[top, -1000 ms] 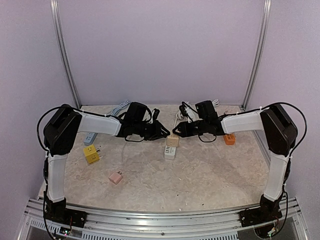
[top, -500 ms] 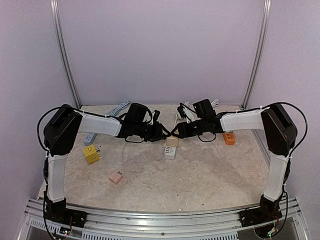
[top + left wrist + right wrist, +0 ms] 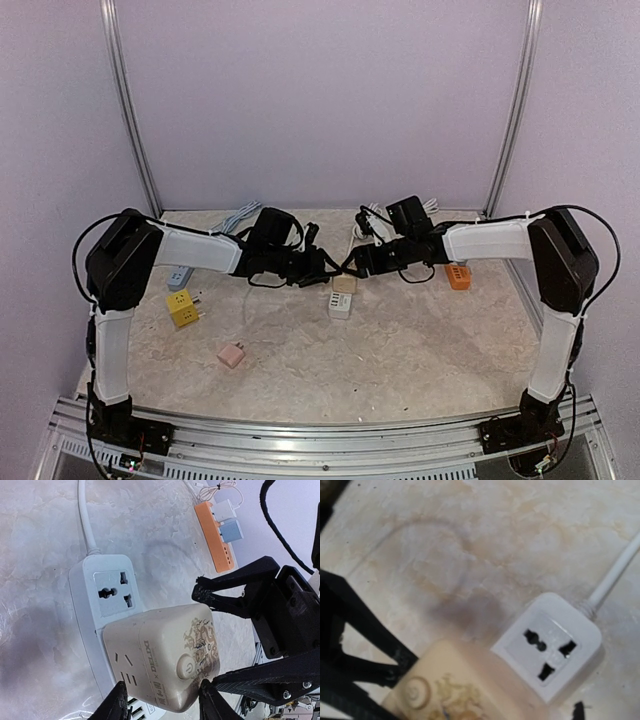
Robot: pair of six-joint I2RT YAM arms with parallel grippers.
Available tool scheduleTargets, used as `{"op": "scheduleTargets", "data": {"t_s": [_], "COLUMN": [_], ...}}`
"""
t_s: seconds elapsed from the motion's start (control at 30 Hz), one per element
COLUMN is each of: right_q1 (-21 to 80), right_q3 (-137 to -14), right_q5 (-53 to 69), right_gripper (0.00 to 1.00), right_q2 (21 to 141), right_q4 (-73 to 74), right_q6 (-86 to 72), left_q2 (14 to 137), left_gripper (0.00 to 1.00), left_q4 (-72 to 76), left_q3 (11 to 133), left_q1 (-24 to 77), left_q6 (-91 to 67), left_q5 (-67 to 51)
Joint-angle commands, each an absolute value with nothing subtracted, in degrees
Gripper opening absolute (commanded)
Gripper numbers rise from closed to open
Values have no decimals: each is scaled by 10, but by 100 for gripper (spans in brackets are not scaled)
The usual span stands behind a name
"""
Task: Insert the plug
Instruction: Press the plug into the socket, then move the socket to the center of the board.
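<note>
With left end effector [image 3: 162,705] partly open at the beige adapter cube [image 3: 160,660] atop the white power strip [image 3: 107,587] and right end effector [image 3: 206,635] spread open beside it, press straight down, keeping the cube level and the strip pinned to the worktop [image 3: 45,530].

Cream plug cube [image 3: 165,665], gold ornament print; white strip [image 3: 100,600]; orange strip [image 3: 214,537]; marbled beige table [image 3: 40,530].

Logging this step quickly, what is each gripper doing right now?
Left gripper: partly open at the beige adapter.
Right gripper: open, holding nothing.
</note>
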State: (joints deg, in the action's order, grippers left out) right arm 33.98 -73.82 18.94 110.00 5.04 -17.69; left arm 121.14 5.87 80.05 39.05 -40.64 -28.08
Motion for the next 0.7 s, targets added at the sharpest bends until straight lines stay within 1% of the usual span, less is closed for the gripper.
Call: {"op": "scheduleTargets", "data": {"t_s": [0.0, 0.13, 0.27, 0.5, 0.6, 0.67], "right_q1": [347, 346, 347, 347, 347, 346], "right_q3": [-743, -740, -738, -719, -706, -695], "right_q5": [184, 185, 183, 175, 169, 165], "right_gripper": [75, 78, 79, 86, 87, 88], "right_q2": [1075, 1073, 1069, 1047, 1034, 1026], "right_q4": [63, 61, 62, 59, 56, 52], "right_q6": [-170, -169, -166, -158, -156, -159], "left_q2": [1200, 1199, 1196, 1179, 1164, 1149], "left_gripper": [46, 51, 61, 65, 68, 73], "left_q4": [46, 50, 55, 73, 79, 82], "left_q3": [786, 785, 783, 770, 758, 746], "left_q1": [394, 394, 394, 394, 393, 393], "left_q6": [-402, -403, -403, -407, -407, -407], "left_q5": [-278, -280, -280, -285, -282, -277]}}
